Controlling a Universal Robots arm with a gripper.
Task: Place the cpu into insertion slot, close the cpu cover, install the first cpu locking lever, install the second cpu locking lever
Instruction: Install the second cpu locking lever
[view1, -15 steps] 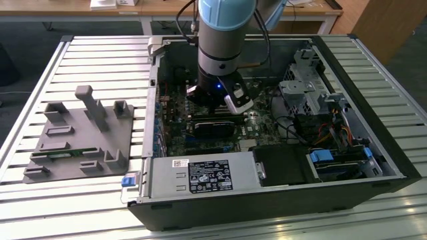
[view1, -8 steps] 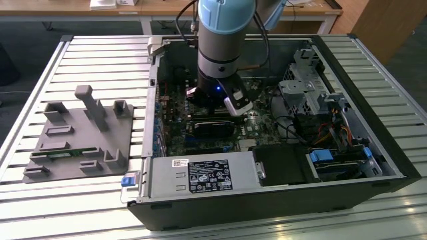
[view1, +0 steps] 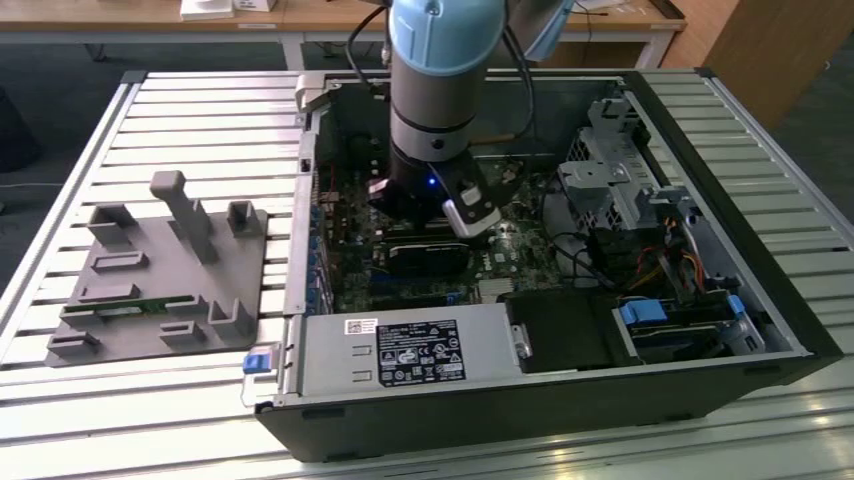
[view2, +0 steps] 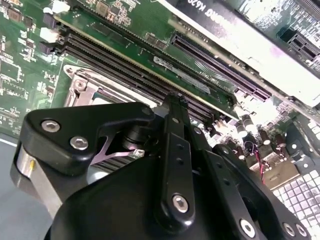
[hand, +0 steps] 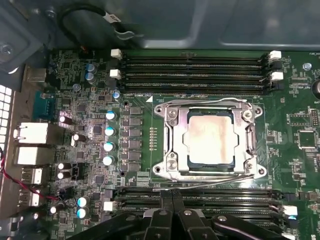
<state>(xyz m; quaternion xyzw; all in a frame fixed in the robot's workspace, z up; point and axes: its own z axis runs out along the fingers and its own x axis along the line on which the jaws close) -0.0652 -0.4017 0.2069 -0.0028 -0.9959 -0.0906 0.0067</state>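
memory slots (hand: 195, 65) on both sides of the cpu cover (hand: 209, 137)

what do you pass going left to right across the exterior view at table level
grey fixture block → open computer case → arm reaching down over the motherboard → silver drive cage → blue-tabbed drive bay
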